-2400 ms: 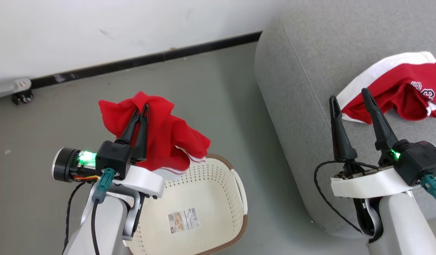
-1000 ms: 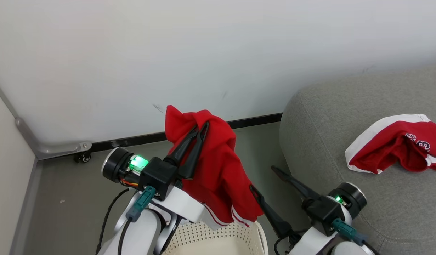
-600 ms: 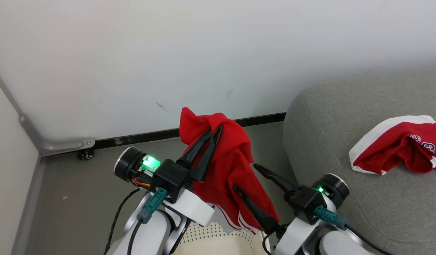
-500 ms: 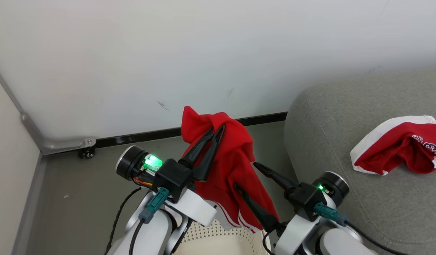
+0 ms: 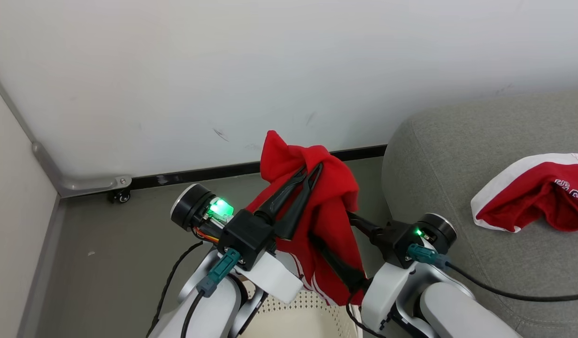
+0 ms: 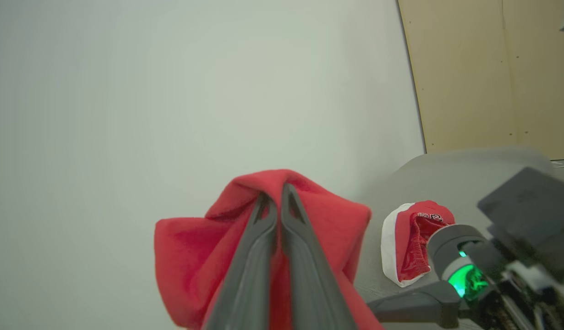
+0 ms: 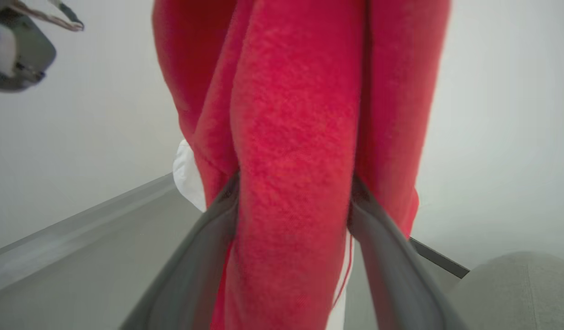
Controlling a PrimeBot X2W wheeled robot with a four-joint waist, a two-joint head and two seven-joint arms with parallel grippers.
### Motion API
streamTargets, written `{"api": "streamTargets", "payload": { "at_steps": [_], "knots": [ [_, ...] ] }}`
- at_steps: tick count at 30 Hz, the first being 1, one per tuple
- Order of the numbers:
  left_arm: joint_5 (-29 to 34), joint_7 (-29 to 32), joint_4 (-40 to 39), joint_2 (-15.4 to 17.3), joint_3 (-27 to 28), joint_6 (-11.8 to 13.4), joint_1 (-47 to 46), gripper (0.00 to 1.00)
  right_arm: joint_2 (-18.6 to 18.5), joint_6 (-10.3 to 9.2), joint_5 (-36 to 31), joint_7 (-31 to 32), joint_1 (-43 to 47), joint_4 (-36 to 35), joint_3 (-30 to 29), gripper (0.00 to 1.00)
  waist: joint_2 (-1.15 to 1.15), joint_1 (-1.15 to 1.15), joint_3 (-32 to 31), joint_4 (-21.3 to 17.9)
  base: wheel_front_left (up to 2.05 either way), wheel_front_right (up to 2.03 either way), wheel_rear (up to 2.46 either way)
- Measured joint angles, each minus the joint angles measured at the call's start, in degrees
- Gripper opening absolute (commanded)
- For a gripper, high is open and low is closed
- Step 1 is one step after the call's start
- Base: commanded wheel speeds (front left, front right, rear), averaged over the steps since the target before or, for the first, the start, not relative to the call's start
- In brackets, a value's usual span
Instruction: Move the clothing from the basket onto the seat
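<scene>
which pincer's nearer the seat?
Right: the right pincer, open around the hanging garment, sits beside the seat; left pincer, shut on that garment, is farther left.

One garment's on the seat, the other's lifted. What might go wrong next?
1. The left gripper pinches a small bunch of the red garment; its weight may pull it free before the seat.
2. The open right gripper straddles the hanging fold; closing or moving out of step may tug the cloth loose.
3. The hem hangs near the basket rim and may snag.
</scene>
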Motion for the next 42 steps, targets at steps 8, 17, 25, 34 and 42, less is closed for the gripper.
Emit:
{"api": "streamTargets", "payload": {
  "at_steps": [8, 17, 25, 34, 42],
  "knots": [
    [-1.2, 0.9, 1.1, -0.1, -0.4, -0.2, 0.0, 0.0, 0.2, 0.0, 3.0, 0.0, -1.7, 0.9, 2.7, 0.0, 0.0, 0.0, 0.6, 0.4, 0.0, 0.0, 0.0],
    [-2.1, 2.0, 5.9, 0.3, 1.7, 0.1, 0.3, 0.0, -0.5, 0.0, 5.7, -1.3, -1.9, 0.8, 3.5, 0.0, 0.0, 0.0, 1.0, -0.4, 0.0, 0.0, 0.0],
    [-3.5, 2.6, 9.7, 0.5, 2.1, 0.3, 2.8, 0.0, -0.5, 0.0, 9.3, -5.7, 1.6, -1.3, -1.4, 0.0, 0.0, 0.0, 0.9, -1.7, 0.0, 0.0, 0.0],
    [-6.2, 2.3, 11.4, 0.0, 2.4, 0.4, 6.3, 1.0, -2.2, 0.0, 9.7, -8.7, 4.5, -2.0, -8.2, 0.0, 0.0, 0.0, 0.5, -3.2, 0.0, 0.0, 0.0],
    [-8.2, 1.7, 12.4, 0.0, 4.3, 1.4, 8.0, 1.0, -4.5, 0.0, 7.6, -9.7, 6.3, -1.3, -13.8, 0.0, 0.0, 0.0, 0.0, -3.8, 0.0, 0.0, 0.0]
  ]
}}
